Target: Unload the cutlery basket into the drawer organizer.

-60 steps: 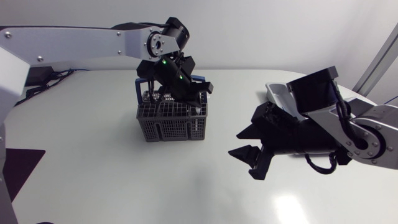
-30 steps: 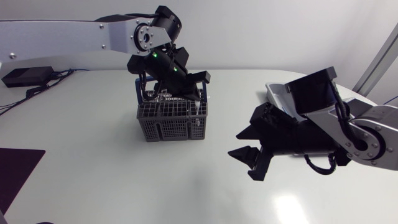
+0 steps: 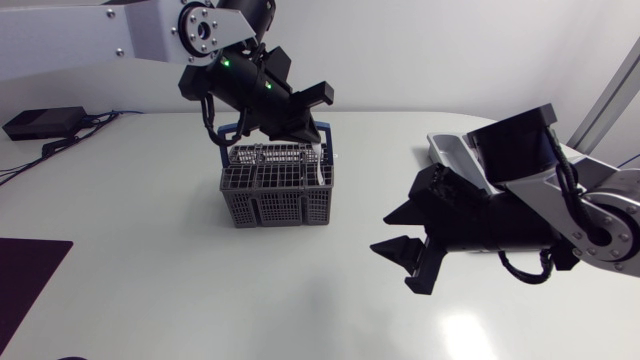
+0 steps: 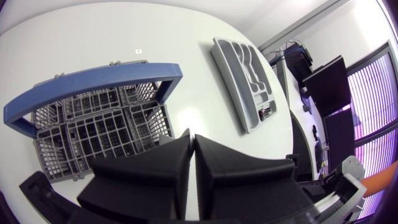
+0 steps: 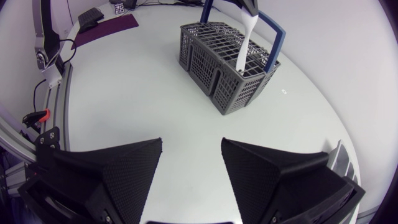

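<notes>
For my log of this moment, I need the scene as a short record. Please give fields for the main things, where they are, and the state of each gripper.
basket: dark grey, blue handle, stands on the white table
left gripper: above the basket, shut on a white utensil
white utensil: lifted partway, lower end inside the basket
right gripper: open, empty, above the table, apart from the basket
organizer: grey, near the table's edge, to the right of the basket
</notes>
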Tool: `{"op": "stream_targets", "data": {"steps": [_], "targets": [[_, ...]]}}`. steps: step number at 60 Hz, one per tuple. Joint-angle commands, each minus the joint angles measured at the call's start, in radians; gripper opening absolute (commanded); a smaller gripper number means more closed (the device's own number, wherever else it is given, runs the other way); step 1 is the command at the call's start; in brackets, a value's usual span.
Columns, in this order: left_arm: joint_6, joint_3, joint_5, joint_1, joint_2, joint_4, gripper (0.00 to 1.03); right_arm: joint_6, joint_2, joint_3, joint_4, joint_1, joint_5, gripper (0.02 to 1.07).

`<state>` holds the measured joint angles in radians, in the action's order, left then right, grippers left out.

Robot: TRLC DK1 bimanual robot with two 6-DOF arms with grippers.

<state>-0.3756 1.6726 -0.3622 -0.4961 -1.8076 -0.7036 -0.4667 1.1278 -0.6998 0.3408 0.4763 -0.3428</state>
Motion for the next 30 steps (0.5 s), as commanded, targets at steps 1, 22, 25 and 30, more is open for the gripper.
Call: {"op": "stream_targets", "data": {"steps": [1, 22, 25, 30], "targets": [[-0.042, -0.045, -0.012, 0.002, 0.056, 0.004, 0.04, 0.023, -0.023, 0.017, 0.017, 0.007, 0.004, 0.72], [-0.052, -0.137, -0.004, -0.024, 0.217, 0.023, 0.04, 0.022, -0.106, 0.020, 0.043, -0.001, 0.002, 0.72], [-0.046, -0.152, -0.004, -0.030, 0.237, 0.026, 0.04, 0.020, -0.118, 0.019, 0.046, -0.004, -0.001, 0.72], [-0.025, -0.191, -0.004, -0.055, 0.274, 0.026, 0.04, 0.017, -0.137, 0.017, 0.049, -0.007, -0.004, 0.72]]}}
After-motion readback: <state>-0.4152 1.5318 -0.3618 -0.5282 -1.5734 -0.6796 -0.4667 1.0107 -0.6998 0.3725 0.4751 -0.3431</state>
